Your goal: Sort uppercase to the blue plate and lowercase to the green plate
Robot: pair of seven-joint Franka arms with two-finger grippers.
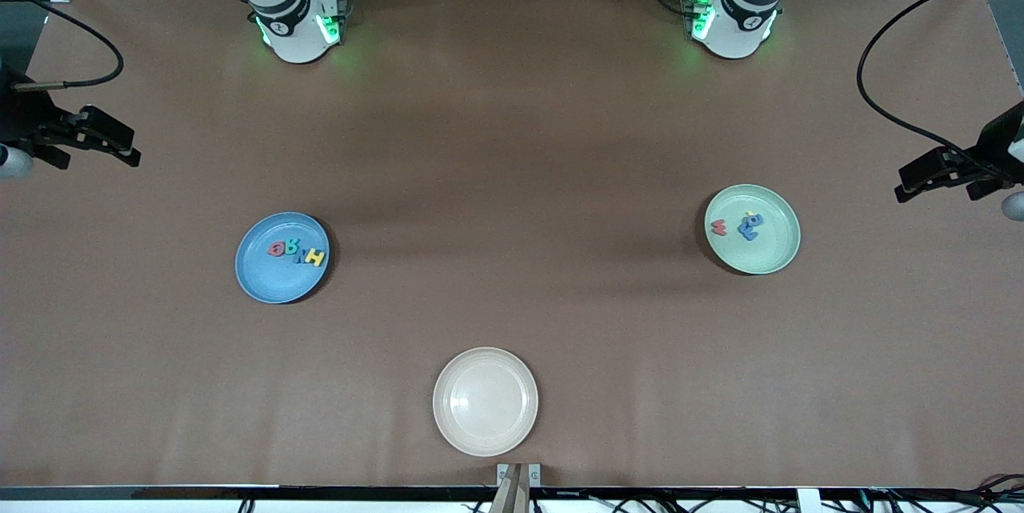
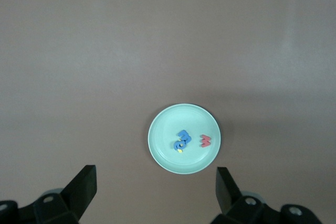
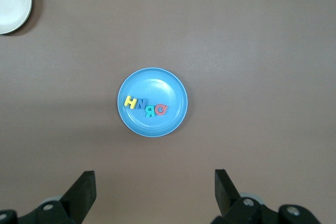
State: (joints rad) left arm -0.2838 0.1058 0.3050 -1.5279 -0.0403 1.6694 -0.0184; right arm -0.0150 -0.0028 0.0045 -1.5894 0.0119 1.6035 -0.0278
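The blue plate (image 1: 264, 281) (image 3: 157, 82) lies toward the right arm's end of the table. On it sit the uppercase letters: red Q (image 1: 277, 249) (image 3: 161, 109), a teal letter (image 1: 293, 247), a blue letter (image 3: 142, 104) and yellow H (image 1: 315, 258) (image 3: 130, 102). The green plate (image 1: 780, 253) (image 2: 168, 127) lies toward the left arm's end and carries the lowercase letters: red w (image 1: 718, 228) (image 2: 205, 141), blue letters (image 1: 750, 226) (image 2: 183, 139) and a yellow bit (image 2: 179, 150). My left gripper (image 1: 920, 177) (image 2: 156, 174) hangs open and empty high above the table. My right gripper (image 1: 112, 141) (image 3: 155, 177) does the same.
An empty beige plate (image 1: 486, 401) (image 3: 10, 3) sits near the table's front edge, nearer to the front camera than both other plates. Black cables (image 1: 880, 97) loop over the table's ends. Both arm bases (image 1: 296, 25) stand along the back edge.
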